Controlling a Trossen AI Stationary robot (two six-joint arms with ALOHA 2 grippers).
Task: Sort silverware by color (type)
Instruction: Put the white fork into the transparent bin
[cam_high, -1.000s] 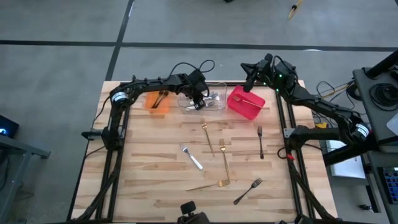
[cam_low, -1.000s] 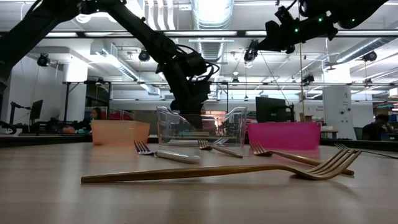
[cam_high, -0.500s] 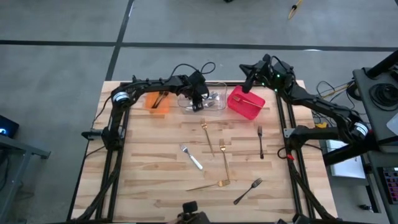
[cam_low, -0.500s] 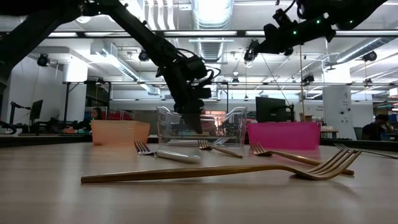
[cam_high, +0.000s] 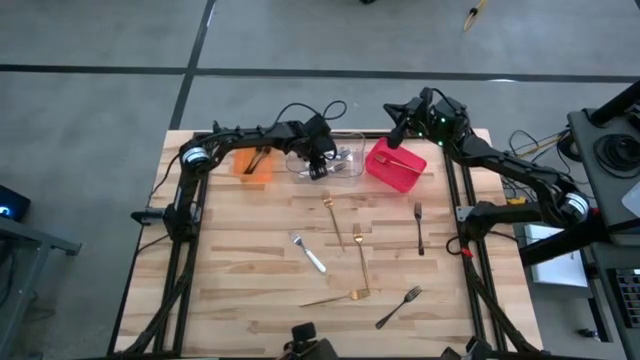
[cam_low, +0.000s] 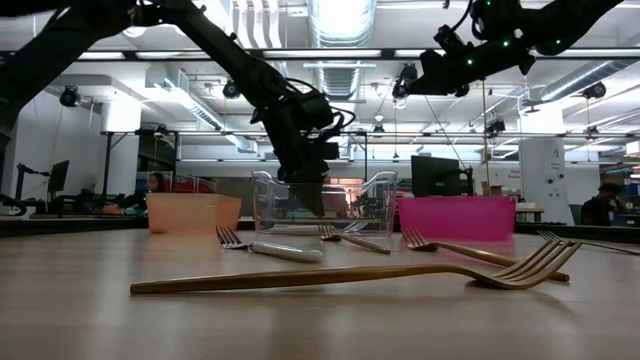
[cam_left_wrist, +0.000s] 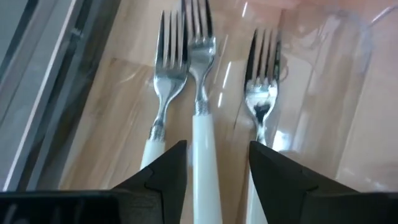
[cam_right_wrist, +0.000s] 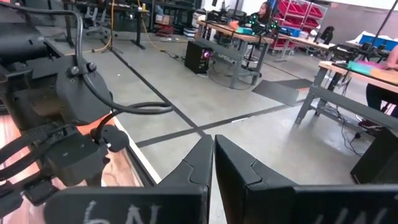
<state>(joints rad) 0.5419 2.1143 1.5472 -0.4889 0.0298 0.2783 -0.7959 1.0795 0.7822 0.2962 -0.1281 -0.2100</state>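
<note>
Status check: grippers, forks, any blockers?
Left gripper in clear bin, jaws open, white-handled fork between them. Right gripper shut, raised. Nothing blocking.

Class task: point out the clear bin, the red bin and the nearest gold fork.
clear bin (cam_low: 378, 205), low view, right wall.
red bin (cam_high: 385, 176), high view, near rim.
nearest gold fork (cam_low: 330, 276), low view, mid-handle.

No legible text, label or number on any fork or bin here.

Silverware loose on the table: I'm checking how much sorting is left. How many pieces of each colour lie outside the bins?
Gold forks: 3
Black forks: 2
Silver fork with white handle: 1
Total: 6
</note>
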